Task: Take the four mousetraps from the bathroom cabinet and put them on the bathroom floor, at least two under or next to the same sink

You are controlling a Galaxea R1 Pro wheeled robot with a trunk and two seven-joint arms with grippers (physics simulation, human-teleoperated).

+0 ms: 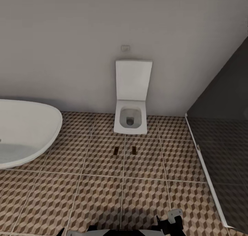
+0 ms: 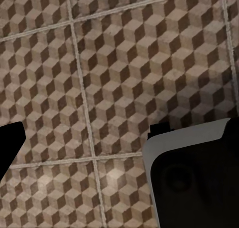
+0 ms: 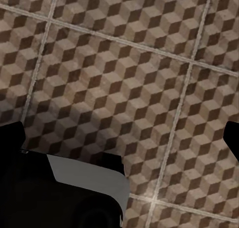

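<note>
Two mousetraps lie flat on the bathroom floor (image 1: 103,194) just in front of the toilet: one small dark plate (image 1: 116,151) and a second (image 1: 133,150) a hand's width to its right. The cabinet and the sink are out of view. My left gripper (image 2: 99,138) hangs over bare cube-pattern tiles (image 2: 124,63), one black fingertip (image 2: 7,148) at the picture's edge, open with nothing in it. My right gripper (image 3: 122,133) is open too, its fingertips (image 3: 10,135) far apart over bare tiles (image 3: 124,63).
A white wall-hung toilet (image 1: 131,120) with its lid up stands against the back wall. A white rounded tub (image 1: 24,132) fills the left side. Dark glass shower panels (image 1: 224,143) with a white sill close off the right. Parts of my arms (image 1: 172,222) show at the bottom edge.
</note>
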